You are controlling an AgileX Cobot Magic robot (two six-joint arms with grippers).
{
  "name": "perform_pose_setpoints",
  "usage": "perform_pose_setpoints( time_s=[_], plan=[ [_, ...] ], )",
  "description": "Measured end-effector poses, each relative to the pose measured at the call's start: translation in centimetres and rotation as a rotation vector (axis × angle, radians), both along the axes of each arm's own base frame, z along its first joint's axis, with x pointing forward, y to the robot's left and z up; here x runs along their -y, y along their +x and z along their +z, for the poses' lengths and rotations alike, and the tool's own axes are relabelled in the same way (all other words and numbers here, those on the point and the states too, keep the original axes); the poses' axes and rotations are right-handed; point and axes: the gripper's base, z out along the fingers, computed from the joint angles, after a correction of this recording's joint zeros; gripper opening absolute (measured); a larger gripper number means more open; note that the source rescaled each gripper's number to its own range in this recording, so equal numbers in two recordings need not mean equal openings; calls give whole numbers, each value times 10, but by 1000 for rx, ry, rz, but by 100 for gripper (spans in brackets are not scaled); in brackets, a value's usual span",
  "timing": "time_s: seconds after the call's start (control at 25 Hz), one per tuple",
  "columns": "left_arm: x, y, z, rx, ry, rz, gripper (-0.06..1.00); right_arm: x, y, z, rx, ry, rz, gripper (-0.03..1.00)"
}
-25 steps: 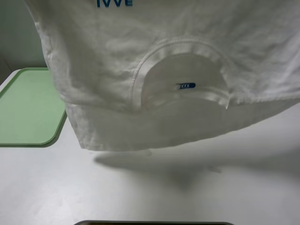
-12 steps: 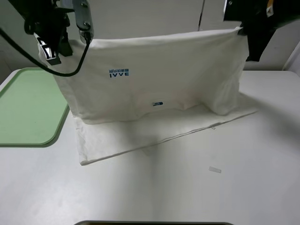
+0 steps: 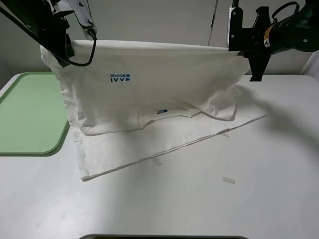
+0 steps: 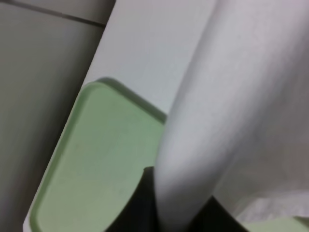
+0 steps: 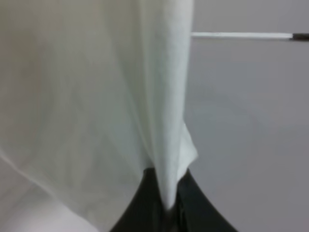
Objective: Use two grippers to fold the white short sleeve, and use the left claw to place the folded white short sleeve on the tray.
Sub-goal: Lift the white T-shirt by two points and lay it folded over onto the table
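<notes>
The white short sleeve point(image 3: 164, 84) hangs by its upper edge between my two grippers, blue lettering and collar facing the camera. Its lower half lies spread on the table. At the cloth's upper left corner my left gripper point(image 3: 61, 47) is shut on the fabric; the left wrist view shows that cloth point(image 4: 231, 106) pinched between black fingers point(image 4: 133, 208). My right gripper point(image 3: 247, 52) is shut on the upper right corner, with the fabric point(image 5: 96, 96) squeezed between its jaws. The light-green tray point(image 3: 30, 114) lies flat at the table's left edge, also seen as the tray point(image 4: 96, 159) below the left gripper.
Small pale tape strips point(image 3: 228, 180) lie on the white table in front of the shirt, one strip point(image 3: 156, 162) right at the hem. A dark object's edge point(image 3: 164, 237) shows at the near side. Bare tabletop point(image 3: 279, 189) extends to the right.
The shirt, held close to the camera a second ago, has been carried back and lowered. More of it now rests on the table, and both grippers have come into view.
</notes>
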Motion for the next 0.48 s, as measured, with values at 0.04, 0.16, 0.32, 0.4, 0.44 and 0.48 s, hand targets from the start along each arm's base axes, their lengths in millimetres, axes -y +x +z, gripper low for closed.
perform_pose_setpoints(
  time_s=[0.04,0.16,0.32,0.4,0.44,0.48],
  plan=[
    [-1,1,0,6,-5,6,3,3,1,0,10,11,1,0],
    [-1,2,1,15,-27,27,3,7,3,2,30,25,7,0],
    [-1,2,1,16,-29,31,3,8,5,4,65,33,42,0],
    [-2,0,0,-11,-9,13,3,6,6,6,93,32,81,0],
    [-2,-1,-2,-24,3,-6,3,5,6,7,103,28,98,0],
    [-3,-4,-4,-53,15,-38,3,3,7,8,115,19,120,0]
  ],
)
